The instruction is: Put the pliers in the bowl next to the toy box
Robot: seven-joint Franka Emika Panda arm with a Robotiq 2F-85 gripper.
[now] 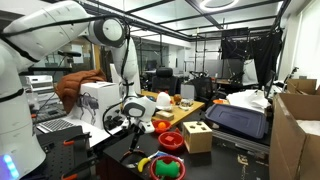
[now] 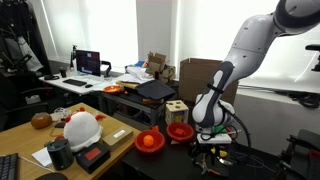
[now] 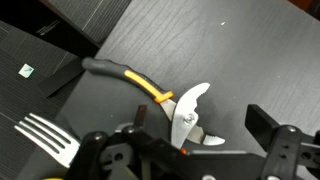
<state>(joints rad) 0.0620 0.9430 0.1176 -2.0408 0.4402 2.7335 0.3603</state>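
**Open pincer over the pliers' head**

In the wrist view the gripper (image 3: 185, 138) comes in from the bottom edge with its jaws spread wide apart and clamped on nothing; one dark finger (image 3: 268, 125) stands off to the right of the tool, and the other side of the pincer is a dark mass low on the left.

The pliers (image 3: 165, 98) lie between them on the dark tabletop (image 3: 240, 60); the bare metal head points to the right, between the spread jaws, and the orange and black handle runs away up and to the left. Whether either finger touches the metal cannot be told.

Just to the left of the pincer lies a white fork (image 3: 45, 138) with its tines pointing up and left, apart from the pliers; beyond the handle tip is a dark ribbed panel (image 3: 90, 25) at the table's far corner.

In both exterior views the gripper (image 1: 133, 112) (image 2: 213, 140) hangs low over the black table at the end of the white arm (image 2: 245, 50); the pliers are too small and dark to pick out there.

The toy box (image 1: 197, 136) (image 2: 176, 108), a light wooden cube with holes cut in it, stands well apart from the pincer; the red bowl (image 1: 172, 140) (image 2: 180, 130) sits just beside it, on the side nearer the gripper. The pliers are not in it.

An orange bowl (image 2: 150, 141) holding something orange lies near the red one; brown cardboard boxes (image 1: 295, 130) stand at the table's edge.
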